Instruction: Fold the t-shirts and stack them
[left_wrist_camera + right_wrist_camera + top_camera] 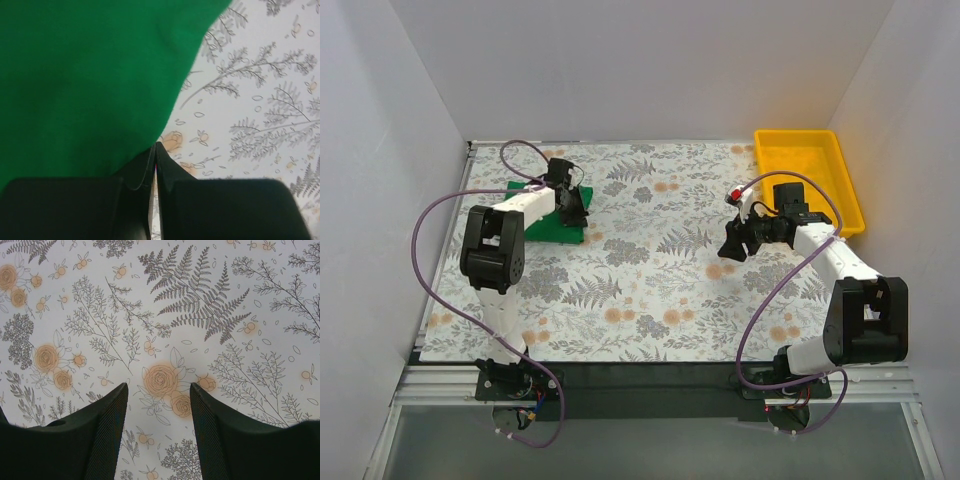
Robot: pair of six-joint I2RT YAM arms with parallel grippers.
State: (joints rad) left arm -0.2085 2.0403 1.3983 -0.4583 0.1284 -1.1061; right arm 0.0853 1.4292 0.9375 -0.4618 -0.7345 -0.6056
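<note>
Garment under inspection: one green t-shirt (552, 228) is lying as a compact block at the far left of the table (650, 300), well apart from the yellow tray (810, 178) in the far right corner. The left tool (155, 148) is sitting at the shirt's edge with its jaws pressing fully together. No cloth is showing between them, though a thin pinched hem cannot be ruled out. The right tool (157, 390) is hovering over bare patterned table right of centre, jaws standing apart and carrying nothing.

Judgement: folding is looking largely complete, and the step in hand is appearing to be the finishing or tidying of the last fold. The next move is calling for the left tool to shift the folded shirt further left, then let go. With one garment in view, this block is serving as the base of the stack.

Limits of view: the left arm is covering part of the shirt from above, the wrist camera is cropping its outline, and layer count and neatness cannot be confirmed.
</note>
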